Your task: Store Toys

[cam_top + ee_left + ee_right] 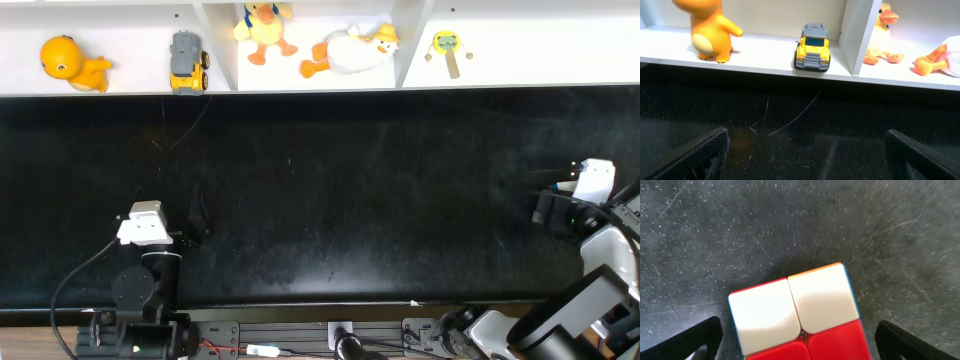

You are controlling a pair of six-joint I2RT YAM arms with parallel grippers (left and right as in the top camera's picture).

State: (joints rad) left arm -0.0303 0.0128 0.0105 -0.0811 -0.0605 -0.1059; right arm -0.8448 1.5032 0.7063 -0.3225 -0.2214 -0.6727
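The right gripper [800,347] stands wide open low over the black tabletop [790,225]. Its 2 fingers flank a 2-by-2 puzzle cube [797,312] with a gap on each side, touching nothing. The cube rests on the tabletop, white squares up and red squares facing the wrist. In the top view this gripper [548,210] sits near the table's right edge.

The left gripper [805,160] is equally spread and empty, pointing at the white shelf [765,60] from the near left of the table [197,215].

The shelf runs along the far edge in 3 compartments. An orange figure [72,62] and a yellow truck [188,62] occupy the left one. A yellow duck [265,28] and a white duck [350,50] lying on its side fill the middle. A small rattle-like toy [447,50] lies in the right.

A broad stretch of bare tabletop separates both arms from the shelf's front lip.
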